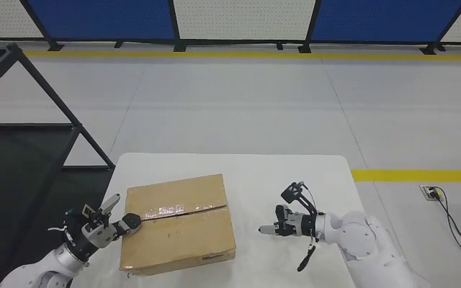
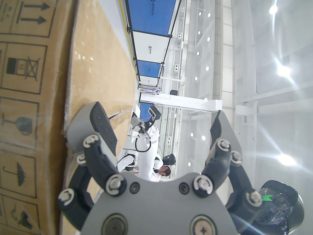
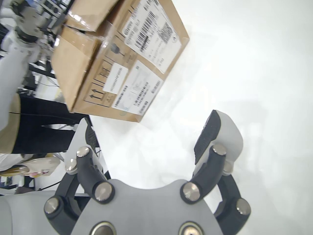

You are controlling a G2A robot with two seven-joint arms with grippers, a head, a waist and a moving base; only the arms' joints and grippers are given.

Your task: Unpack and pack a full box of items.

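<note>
A closed brown cardboard box (image 1: 180, 222) lies on the white table (image 1: 274, 180), its top flaps meeting at a taped seam. My left gripper (image 1: 122, 216) is at the box's left edge, open, one finger (image 2: 104, 128) resting against the top flap near the seam. The box (image 2: 36, 74) shows printed handling symbols on its side. My right gripper (image 1: 270, 229) hangs open to the right of the box, apart from it, nothing between its fingers (image 3: 212, 133). The box (image 3: 117, 50) shows white shipping labels on the side facing it.
The table's right half around my right gripper is bare white surface. A black metal frame (image 1: 43, 122) stands off the table's left side. Blue and white partition panels (image 1: 238, 18) line the back of the floor.
</note>
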